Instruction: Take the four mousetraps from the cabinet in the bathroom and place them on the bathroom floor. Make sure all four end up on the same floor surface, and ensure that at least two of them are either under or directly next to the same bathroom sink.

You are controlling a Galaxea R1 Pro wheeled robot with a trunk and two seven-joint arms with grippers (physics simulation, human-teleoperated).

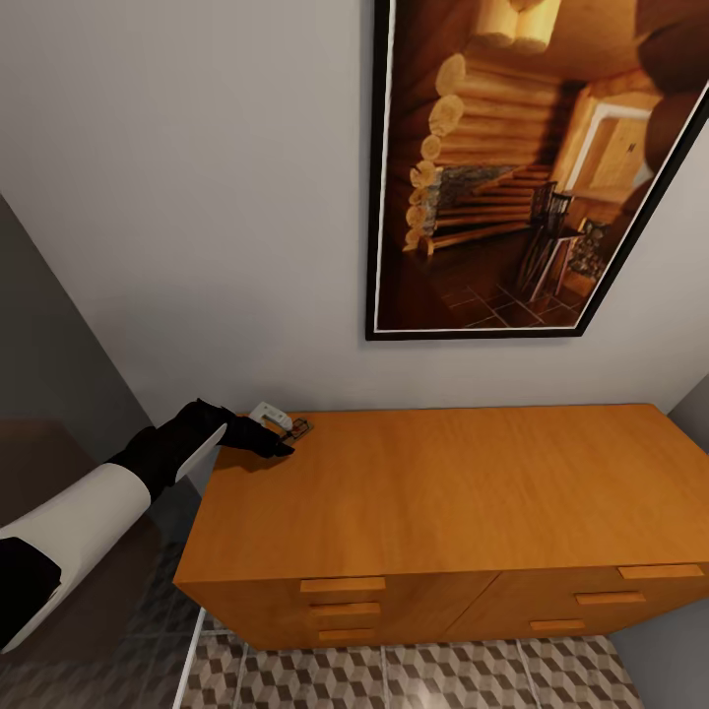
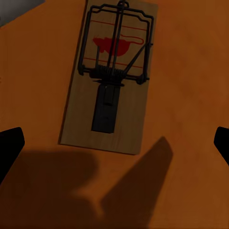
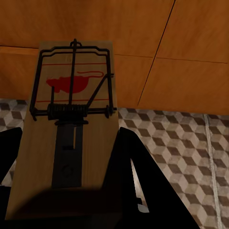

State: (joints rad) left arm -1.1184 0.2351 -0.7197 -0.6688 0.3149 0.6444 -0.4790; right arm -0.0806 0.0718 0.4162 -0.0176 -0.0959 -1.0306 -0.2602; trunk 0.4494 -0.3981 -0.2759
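One mousetrap (image 2: 112,81) lies flat on the cabinet (image 1: 443,492) top at its back left corner, also visible from the head (image 1: 292,427). My left gripper (image 2: 114,143) hovers just above it, open, with its fingertips (image 2: 9,148) wide apart on either side of the board's near end. In the head view the left gripper (image 1: 274,445) sits at that same corner. My right gripper (image 3: 69,138) is shut on a second mousetrap (image 3: 95,143), held in front of the cabinet's drawer fronts (image 3: 143,47) above the bathroom floor (image 3: 181,143).
A large framed picture (image 1: 532,167) hangs on the wall above the cabinet. A small pale part of my left wrist shows right by the trap. Patterned tiles (image 1: 394,679) run along the cabinet's foot. A dark low surface (image 1: 39,463) stands to the left.
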